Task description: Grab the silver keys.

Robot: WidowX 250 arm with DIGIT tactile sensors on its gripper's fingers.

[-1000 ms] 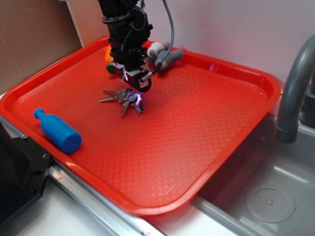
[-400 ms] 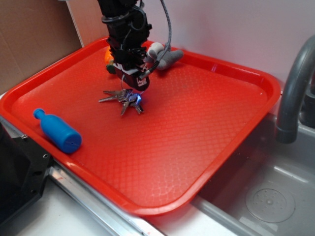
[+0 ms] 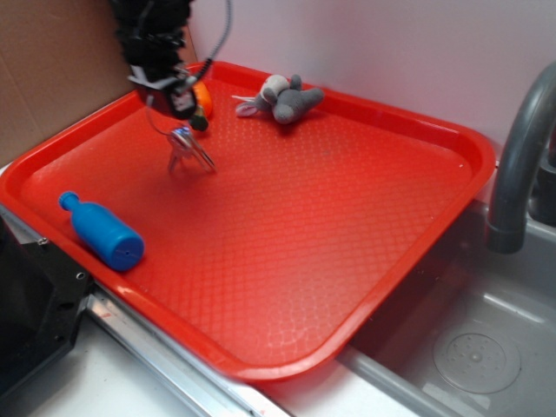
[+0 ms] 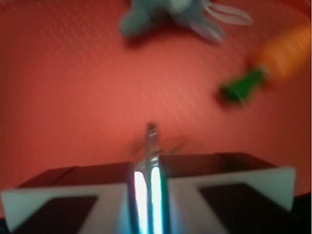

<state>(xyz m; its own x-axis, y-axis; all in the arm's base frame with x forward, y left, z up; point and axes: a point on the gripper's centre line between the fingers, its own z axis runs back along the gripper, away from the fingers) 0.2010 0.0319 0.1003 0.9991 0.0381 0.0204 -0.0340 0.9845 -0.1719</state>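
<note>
My gripper [image 3: 171, 106] hangs over the back left part of the red tray [image 3: 365, 287]. It is shut on the wire ring of the silver keys [image 3: 184, 149], which dangle below it, lifted off the tray. In the wrist view the two fingers are pressed together on a thin metal piece of the silver keys [image 4: 151, 141] that sticks out between them, and my gripper [image 4: 148, 170] is shut.
A grey plush mouse [image 3: 282, 97] lies at the tray's back edge. An orange carrot toy [image 3: 202, 97] with a green top lies just behind the gripper. A blue bottle [image 3: 102, 232] lies near the front left rim. A grey tap [image 3: 519, 156] and sink stand to the right.
The gripper has closed on the keys, lifted them off the tray and carried them left and toward the back. The plush mouse, partly hidden before by the arm, now shows whole.
</note>
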